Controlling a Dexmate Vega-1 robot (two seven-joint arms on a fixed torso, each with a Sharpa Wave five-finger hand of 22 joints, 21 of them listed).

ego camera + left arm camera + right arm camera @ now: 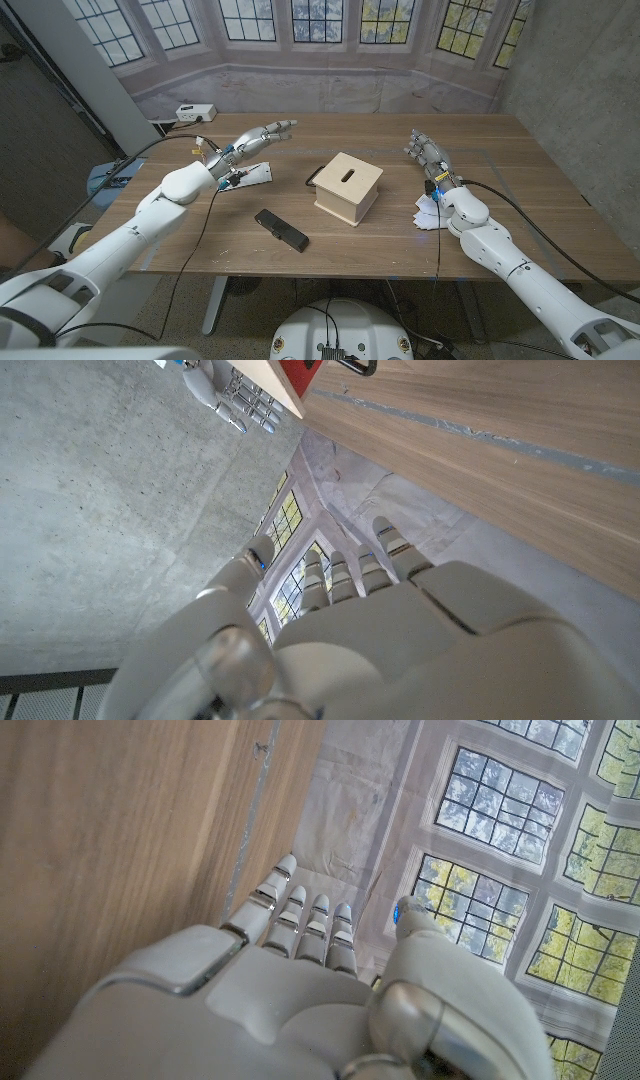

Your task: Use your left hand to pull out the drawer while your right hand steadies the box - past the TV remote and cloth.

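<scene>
The pale wooden box (348, 187) stands mid-table with a slot in its top and a small black drawer handle (312, 180) on its left side. My left hand (262, 137) hovers behind and left of the box, fingers stretched out and holding nothing. The left wrist view shows my left hand (400, 630), the red drawer front (298, 374) and its handle (355, 366). To the right of the box my right hand (425, 150) is raised with fingers apart, clear of it; the right wrist view shows the same hand (300, 990) empty. The black TV remote (280, 229) lies in front of the box. The white cloth (430, 212) lies under my right forearm.
A flat white piece (252, 176) lies on the table under my left wrist. A white device (195, 113) sits on the table's far left corner. The table's front edge (330, 272) runs close in front of the remote. Bare wood (120, 840) lies around my right hand.
</scene>
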